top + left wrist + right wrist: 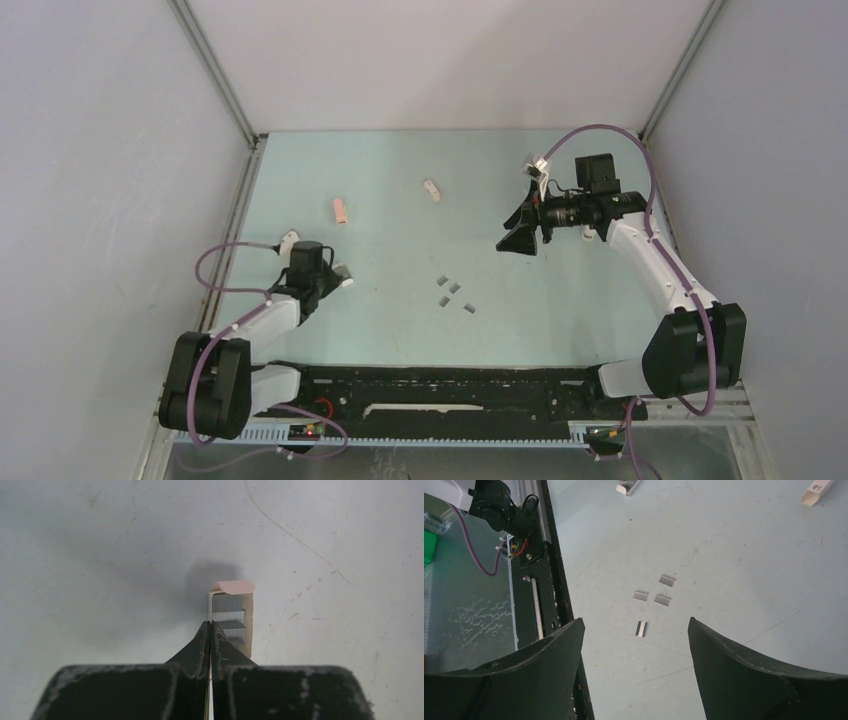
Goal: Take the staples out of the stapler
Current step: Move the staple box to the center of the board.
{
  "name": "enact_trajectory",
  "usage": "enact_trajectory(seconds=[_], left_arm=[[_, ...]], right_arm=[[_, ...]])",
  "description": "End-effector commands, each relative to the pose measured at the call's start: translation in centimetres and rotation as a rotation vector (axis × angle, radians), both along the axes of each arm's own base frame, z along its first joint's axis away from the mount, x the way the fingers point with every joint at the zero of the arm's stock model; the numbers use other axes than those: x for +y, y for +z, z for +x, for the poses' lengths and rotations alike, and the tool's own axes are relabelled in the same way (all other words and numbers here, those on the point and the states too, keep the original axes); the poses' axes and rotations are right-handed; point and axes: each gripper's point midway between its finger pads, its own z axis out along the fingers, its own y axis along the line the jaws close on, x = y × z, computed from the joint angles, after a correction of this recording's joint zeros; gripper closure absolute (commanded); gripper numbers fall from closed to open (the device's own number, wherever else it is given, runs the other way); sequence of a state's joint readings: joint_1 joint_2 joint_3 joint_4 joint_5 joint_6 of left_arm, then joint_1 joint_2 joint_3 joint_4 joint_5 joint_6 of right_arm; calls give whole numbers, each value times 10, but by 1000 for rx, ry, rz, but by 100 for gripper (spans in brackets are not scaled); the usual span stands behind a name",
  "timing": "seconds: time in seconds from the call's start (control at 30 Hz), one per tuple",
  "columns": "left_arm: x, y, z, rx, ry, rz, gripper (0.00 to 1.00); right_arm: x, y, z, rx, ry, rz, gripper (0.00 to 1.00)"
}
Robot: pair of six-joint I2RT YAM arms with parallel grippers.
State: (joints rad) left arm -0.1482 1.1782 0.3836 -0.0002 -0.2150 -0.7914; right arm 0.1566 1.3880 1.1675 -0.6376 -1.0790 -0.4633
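A small pale stapler [247, 611] lies open on the table, with grey staples [228, 616] stacked in its tray. My left gripper [210, 626] is shut, its tips meeting at the tray's near left wall; I cannot tell if they pinch that wall. From above, the left gripper [333, 277] sits over this stapler [344, 272] at the table's left. Several loose staples [455, 289] lie on the table's middle. My right gripper [520, 240] hovers open to their right, above the table. In the right wrist view those staples [662, 599] lie beyond the open gripper [636, 622].
A pink stapler [340, 210] and a white stapler [432, 190] lie farther back on the table. The black base rail [551, 580] runs along the near edge. Grey walls enclose the table on three sides.
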Motion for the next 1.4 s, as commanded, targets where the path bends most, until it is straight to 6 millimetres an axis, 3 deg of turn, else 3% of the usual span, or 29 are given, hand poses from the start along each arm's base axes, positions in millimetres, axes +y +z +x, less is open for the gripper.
enact_trajectory(seconds=[0.0,0.63,1.37], left_arm=[[-17,22,15,-91,-113,-17,100],[-103,19,-5,-64,-567,46,100],[-162,17,-33,-37,-910,91,100]], right_arm=[[1,4,0,-10,7,17,15],[0,4,1,-9,3,18,15],[-1,4,1,-5,4,22,15]])
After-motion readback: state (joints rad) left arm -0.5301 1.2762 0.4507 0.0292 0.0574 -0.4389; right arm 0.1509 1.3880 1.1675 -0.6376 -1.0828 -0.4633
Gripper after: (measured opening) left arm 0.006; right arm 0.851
